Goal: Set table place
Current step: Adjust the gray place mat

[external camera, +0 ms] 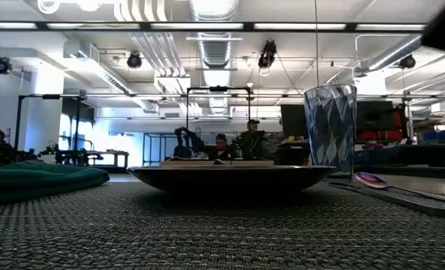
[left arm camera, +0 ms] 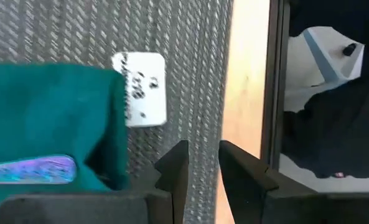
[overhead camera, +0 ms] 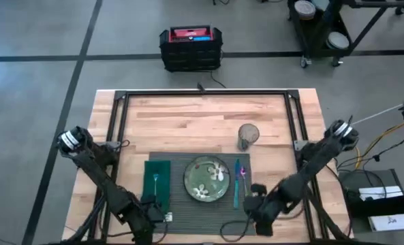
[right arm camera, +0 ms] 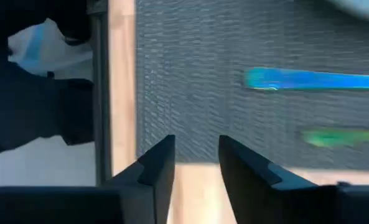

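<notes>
Both pincers empty with fingers slightly apart, left pincer (left arm camera: 203,165) and right pincer (right arm camera: 196,162) over the placemat's (overhead camera: 178,197) near edge.

A: What sits ahead of the right end effector (right arm camera: 195,163)?
B: The dark grey ribbed rectangular placemat (right arm camera: 196,74) on the light-wood table (right arm camera: 122,81). Its two dark fingers (right arm camera: 156,168) stand slightly apart, gripping nothing, at the placemat's edge.
A: Anything on the placemat?
B: A shiny blue utensil handle (right arm camera: 312,79), with a blurry green one (right arm camera: 340,137) beside it.
</notes>
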`<action>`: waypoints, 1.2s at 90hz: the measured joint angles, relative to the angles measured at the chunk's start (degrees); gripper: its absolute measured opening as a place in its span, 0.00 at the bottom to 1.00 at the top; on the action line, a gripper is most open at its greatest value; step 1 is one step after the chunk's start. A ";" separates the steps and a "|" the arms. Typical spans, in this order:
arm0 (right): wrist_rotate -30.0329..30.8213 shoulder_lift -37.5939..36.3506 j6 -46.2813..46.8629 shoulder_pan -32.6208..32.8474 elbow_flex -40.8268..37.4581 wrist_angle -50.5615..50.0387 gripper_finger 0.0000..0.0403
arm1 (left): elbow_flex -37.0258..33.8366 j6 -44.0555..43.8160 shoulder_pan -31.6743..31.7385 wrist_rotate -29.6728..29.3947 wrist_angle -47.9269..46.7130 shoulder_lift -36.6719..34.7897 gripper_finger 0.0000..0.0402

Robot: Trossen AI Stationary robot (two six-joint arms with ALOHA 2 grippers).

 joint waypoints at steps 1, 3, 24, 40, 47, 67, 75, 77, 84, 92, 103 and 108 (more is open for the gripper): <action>-0.03 0.55 -0.01 0.05 0.01 0.65 0.23 | -0.14 -0.13 -0.10 0.19 0.34 0.09 0.19; 0.00 1.57 -0.11 0.12 0.08 1.51 0.21 | -0.45 -0.47 -0.30 0.77 1.05 0.28 0.19; -0.30 10.86 -1.34 0.10 3.21 1.62 0.02 | -4.29 -5.02 -1.67 1.98 3.97 2.27 0.19; -0.15 12.78 0.00 0.07 3.26 1.50 0.02 | -4.43 -5.22 -1.82 0.69 4.78 2.26 0.19; 0.01 12.77 -0.13 -0.03 2.85 1.68 0.02 | -4.46 -4.80 -1.84 0.41 4.76 2.27 0.19; 0.09 12.23 -0.44 -0.05 2.62 -0.42 0.01 | -6.13 -4.95 -1.84 -0.37 5.08 2.25 0.19; 0.07 12.23 0.02 -0.05 2.64 -1.09 0.01 | -6.88 -5.24 -1.82 -0.49 5.89 2.23 0.19; 0.09 12.23 0.00 -0.05 2.64 -1.16 0.01 | -7.00 -5.24 -1.82 -0.49 6.04 2.22 0.19; 0.05 12.23 0.00 -0.05 2.76 -1.36 0.01 | -7.01 -5.24 -1.82 -0.57 6.04 2.21 0.19; 0.06 12.23 0.00 -0.05 2.99 -1.56 0.01 | -7.01 -5.26 -1.82 -0.57 6.02 2.21 0.19; 0.01 12.09 -0.05 -0.05 3.41 -1.99 0.01 | -6.90 -5.43 -1.82 -0.53 5.89 1.98 0.19; -0.15 11.82 -0.04 -0.05 3.64 -2.57 0.01 | -6.20 -5.39 -1.83 -0.50 5.48 1.76 0.19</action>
